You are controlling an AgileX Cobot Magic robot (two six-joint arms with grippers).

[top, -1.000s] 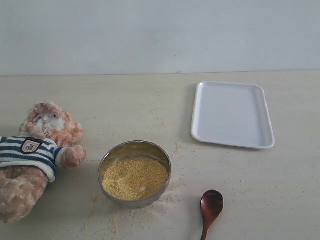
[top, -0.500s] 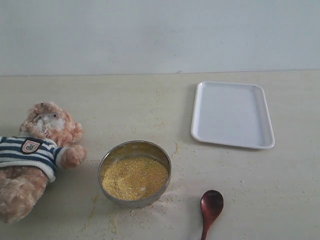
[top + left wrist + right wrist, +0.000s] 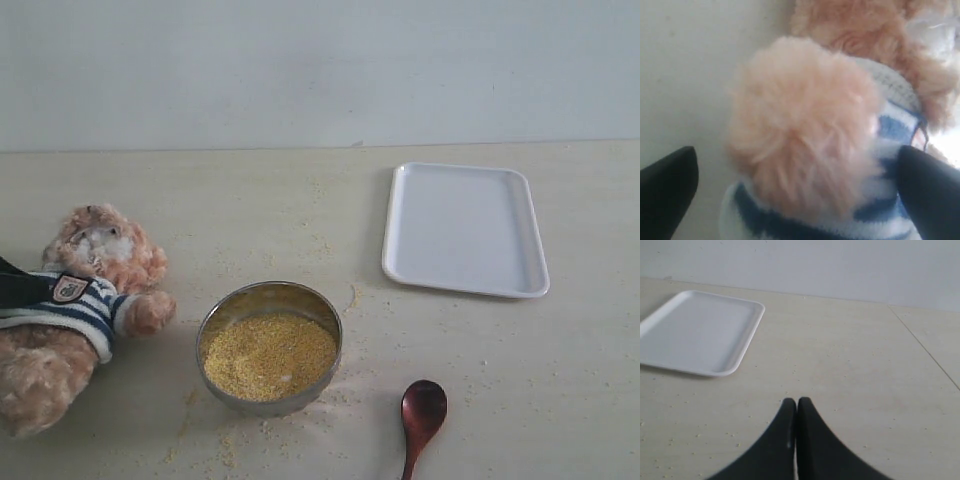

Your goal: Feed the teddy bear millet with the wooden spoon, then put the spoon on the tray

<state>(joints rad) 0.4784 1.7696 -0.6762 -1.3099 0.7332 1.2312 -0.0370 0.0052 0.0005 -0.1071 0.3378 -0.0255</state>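
Spoon: the wooden spoon (image 3: pixel 423 412) lies on the counter (image 3: pixel 520 380), right of the bowl (image 3: pixel 222 318) and nearer the camera, apart from it. Its handle runs off the picture edge, and no tool is on it.
Millet: the millet (image 3: pixel 268 355) is heaped inside the bowl, with loose grains strewn on the counter around it.
Bear: the teddy bear (image 3: pixel 80 300) lies on its back left of the bowl, one paw stretched toward the bowl, near but apart.
Tray: the tray (image 3: pixel 465 230) sits beyond the bowl and to its right, well apart. The spoon is not on it.
Progress: by the look of things, nothing is done yet. Picking up the spoon, scooping, feeding the bear and laying the spoon on the tray all remain.
Left tool: the left tool (image 3: pixel 800 185) has its fingers spread wide either side of the bear's paw and striped sleeve, clamping nothing. Whether a finger brushes the sweater I cannot tell.
Right tool: the right tool (image 3: pixel 796 412) has its fingers pressed together, holding nothing, over bare counter. It is not visible beside the bowl.
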